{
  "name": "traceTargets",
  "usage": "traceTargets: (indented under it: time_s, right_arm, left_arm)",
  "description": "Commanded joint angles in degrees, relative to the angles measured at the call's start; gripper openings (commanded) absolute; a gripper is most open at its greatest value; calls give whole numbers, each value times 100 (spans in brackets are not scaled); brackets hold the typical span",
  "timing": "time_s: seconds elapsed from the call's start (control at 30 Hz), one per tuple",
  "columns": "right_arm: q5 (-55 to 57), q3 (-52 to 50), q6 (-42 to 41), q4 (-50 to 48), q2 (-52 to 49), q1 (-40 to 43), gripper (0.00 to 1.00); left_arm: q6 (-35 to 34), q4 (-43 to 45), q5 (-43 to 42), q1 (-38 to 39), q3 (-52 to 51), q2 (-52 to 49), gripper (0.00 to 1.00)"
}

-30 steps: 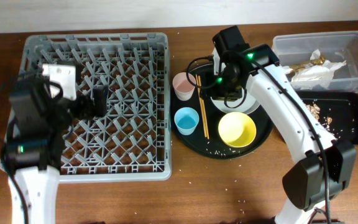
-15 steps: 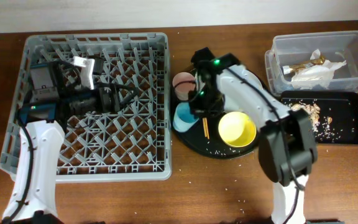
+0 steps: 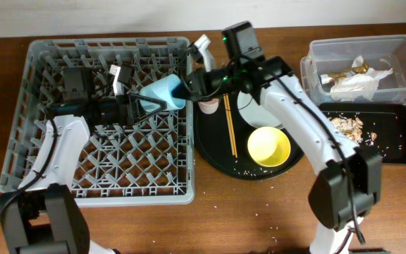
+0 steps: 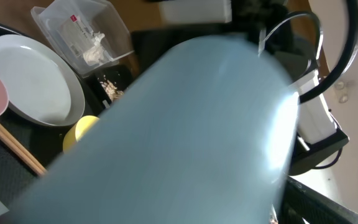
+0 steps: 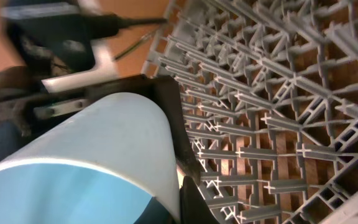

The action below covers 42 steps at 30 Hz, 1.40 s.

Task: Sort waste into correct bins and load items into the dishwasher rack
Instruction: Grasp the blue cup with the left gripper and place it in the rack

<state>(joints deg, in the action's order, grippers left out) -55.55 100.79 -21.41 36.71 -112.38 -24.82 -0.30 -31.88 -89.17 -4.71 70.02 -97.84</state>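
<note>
The small blue cup (image 3: 164,93) lies on its side in the air over the right edge of the dishwasher rack (image 3: 83,166). My right gripper (image 3: 189,85) is shut on its rim, one finger inside and one outside (image 5: 192,200). My left gripper (image 3: 146,102) is open, and the cup's base sits between its spread fingers. In the left wrist view the cup (image 4: 179,137) fills the frame and hides those fingers. The pink cup (image 3: 208,107), chopsticks (image 3: 229,125), grey plate (image 3: 261,114) and yellow bowl (image 3: 268,146) rest on the round black tray (image 3: 213,156).
At the back right the clear tub (image 3: 393,53) holds the white napkin (image 3: 354,83) and a gold wrapper (image 3: 347,72). The shallow black tray (image 3: 397,137) in front of it carries brown scraps (image 3: 347,127). No crumbs dot the wooden table around the round tray.
My right gripper has lifted the blue cup off the round tray and carried it left over the rack's edge. My left gripper has moved right and now brackets the cup's base.
</note>
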Motion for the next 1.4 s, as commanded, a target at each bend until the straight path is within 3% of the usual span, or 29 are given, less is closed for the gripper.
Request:
traceTargets:
  time_s: [0.0,0.03,0.1,0.13,0.17,0.23,0.37,0.47,0.53,0.57,0.6,0.67,0.7,0.77,0.87,0.97,1.03,1.1,1.17,1.37]
  right_arm:
    - [120,35,-166,-151,-369,-219,4]
    - [142,35,-208,-170,-470,-219,4]
    - [168,35,-205,-201,-533,-214,4]
    - [162,35,-205,-177,-533,-236,4]
    - [160,35,-203,-133,-533,-262,4]
    - [160,35,-203,-35,-533,-372,4]
    - [127,35,-205,-35,-533,-400,4]
    - [229,35,-205,-57,-533,-404,4]
    - [234,35,-205,-59,-533,-402,5]
    - [234,35,-205,-61,-533,-404,8]
    - [275,35,-205,-79,-533,-398,29]
    - [426,35,-199,-70,-533,-254,52]
    - [507,35,-199,-46,-533,-109,56]
    - [699,42,57,219,-496,595,66]
    - [1923,479,968,2048,-2,1537,68]
    - [3700,901,1047,3305,741,2090,77]
    - [3998,898,1047,3617,776,2109,77]
    - [3995,898,1045,3748,754,2103,77]
    - [3995,898,1045,3770,754,2103,77]
    - [3995,885,1019,3862,737,2074,77]
  left_arm:
    - [-17,11,-101,-4,31,-20,92]
    - [-17,9,-101,-4,31,-20,90]
    - [-17,9,-101,-4,31,-20,73]
    - [-17,11,-101,-4,31,-20,70]
    - [-17,13,-101,-4,31,-20,71]
    - [-15,20,-101,-7,33,-20,92]
    - [-17,20,-101,-164,33,-20,89]
    - [-17,15,-101,-184,33,-20,56]
    - [-17,17,-103,-184,33,-20,43]
    - [-17,17,-101,-184,33,-20,40]
    - [-17,20,-103,-186,33,-20,40]
    - [-48,155,-101,-192,39,-17,40]
    - [-66,188,-87,-197,120,-17,40]
    - [-354,186,719,-195,518,2,40]
    - [-544,-654,3523,144,1440,146,39]
    - [-289,-2557,6511,1139,2162,155,39]
    - [-293,-3882,8078,2022,2153,142,39]
    - [-479,-4614,8544,2492,2122,142,39]
    - [-597,-4791,8596,2765,1847,142,39]
    - [-743,-3477,8701,2791,551,131,39]
